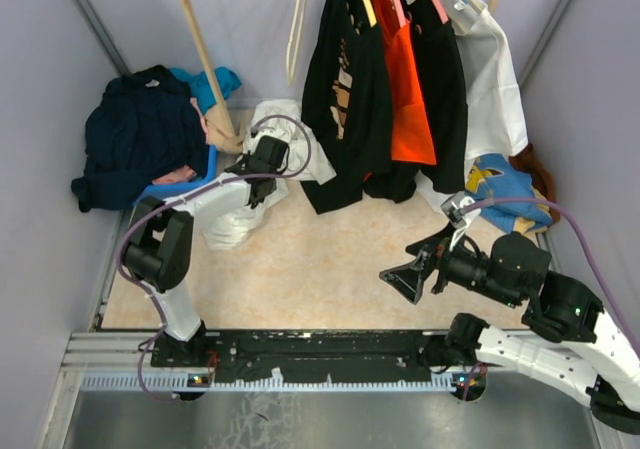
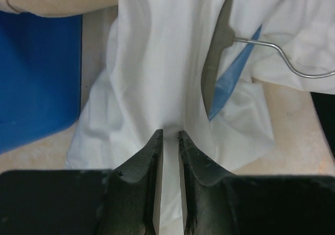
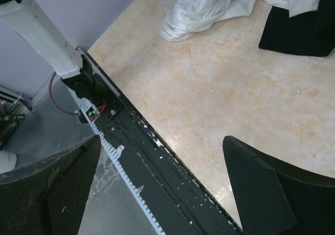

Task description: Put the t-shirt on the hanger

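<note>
The t-shirt (image 1: 232, 219) lies crumpled in a white heap at the back left of the table, below the wooden rack leg. My left gripper (image 1: 264, 169) is down on it. In the left wrist view the gripper (image 2: 170, 134) is shut on a fold of the t-shirt (image 2: 157, 73), with white cloth filling the narrow gap between the jaws. The hanger (image 2: 214, 57) lies inside the cloth, its pale arm and silver hook (image 2: 293, 67) showing beside a strip of blue print (image 2: 233, 75). My right gripper (image 1: 410, 275) hovers open and empty over the table's near right (image 3: 162, 177).
A blue bin (image 1: 178, 187) heaped with dark navy clothing (image 1: 140, 139) sits at the back left. Black, orange and white garments (image 1: 400, 89) hang from the rack at the back. A blue and yellow garment (image 1: 500, 184) lies at the right. A black rail (image 1: 320, 354) runs along the near edge.
</note>
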`<state>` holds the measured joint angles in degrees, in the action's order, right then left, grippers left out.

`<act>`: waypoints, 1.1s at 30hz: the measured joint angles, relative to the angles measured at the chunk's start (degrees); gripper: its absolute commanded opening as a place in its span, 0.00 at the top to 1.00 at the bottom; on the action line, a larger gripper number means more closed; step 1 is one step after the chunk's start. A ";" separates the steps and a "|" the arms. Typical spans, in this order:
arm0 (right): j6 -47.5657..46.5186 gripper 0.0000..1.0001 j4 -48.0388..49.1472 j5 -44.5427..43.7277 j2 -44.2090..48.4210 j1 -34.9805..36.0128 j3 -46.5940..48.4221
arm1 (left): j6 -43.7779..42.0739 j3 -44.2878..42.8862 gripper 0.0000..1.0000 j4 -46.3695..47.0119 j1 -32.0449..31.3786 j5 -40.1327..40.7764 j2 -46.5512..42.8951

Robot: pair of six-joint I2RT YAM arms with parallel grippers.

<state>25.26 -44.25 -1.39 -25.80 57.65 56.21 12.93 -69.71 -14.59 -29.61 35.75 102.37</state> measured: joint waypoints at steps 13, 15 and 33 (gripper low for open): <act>-0.15 0.01 0.20 0.22 0.00 0.00 -1.40 | -0.72 -0.39 0.76 0.13 -0.24 -1.68 1.77; -0.20 0.01 0.20 0.24 -0.04 0.00 -1.70 | -0.68 -0.39 0.76 -0.57 -0.98 -1.38 0.39; -0.74 0.01 1.03 0.83 -0.68 0.00 -2.60 | 0.28 -2.97 0.73 -0.98 -0.79 -4.50 4.31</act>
<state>24.51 -43.22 -0.56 -26.48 57.65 53.60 13.21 -72.69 -15.57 -30.39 31.24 106.67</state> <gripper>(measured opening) 0.992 0.252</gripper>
